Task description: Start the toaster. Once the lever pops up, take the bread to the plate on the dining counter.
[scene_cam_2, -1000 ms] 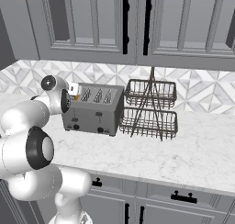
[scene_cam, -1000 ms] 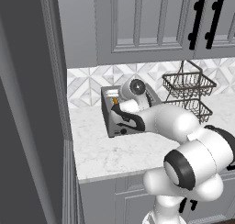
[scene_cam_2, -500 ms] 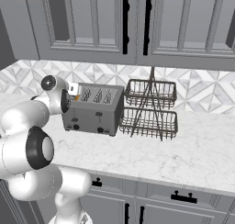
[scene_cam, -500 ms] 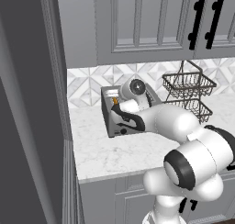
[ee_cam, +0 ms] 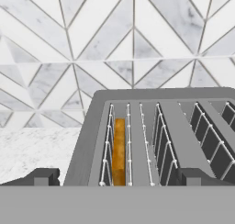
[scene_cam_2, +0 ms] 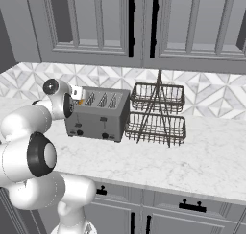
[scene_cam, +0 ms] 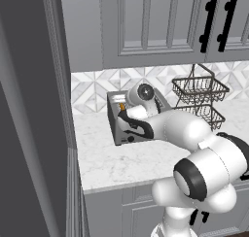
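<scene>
- In the hand view the gripper (ee_cam: 117, 177) stands with its jaws spread as wide as they go and nothing between them; one dark fingertip (ee_cam: 43, 176) rises at the lower left, the other at the lower right
- Between those tips, a little left of centre, the bread (ee_cam: 119, 152) sits down in the leftmost slot of the toaster (ee_cam: 156, 126), seen edge-on as a narrow orange strip
- The slice's long axis runs away from the camera along the slot, so it lies crosswise to the line between the two fingertips; I judge the open jaws already straddle the slot, with the slice's flat faces turned toward the fingers
- The bread lies ahead of and below the jaws, sunk inside the wire guides, not touching either finger
- The hand view does not show the toaster's front, so the levers and knobs cannot be read from it
- In the left base view the toaster (scene_cam: 121, 119) is largely covered by the arm, with a speck of orange bread (scene_cam: 122, 106) at its top left corner
- In the right base view the toaster (scene_cam_2: 98, 114) stands on the wall counter (scene_cam_2: 192, 156) just left of a wire basket rack (scene_cam_2: 157, 114); its front knobs show, and the hand hangs over its left end
- Whether a lever is down is too small to tell; starting the toaster looks already done
</scene>
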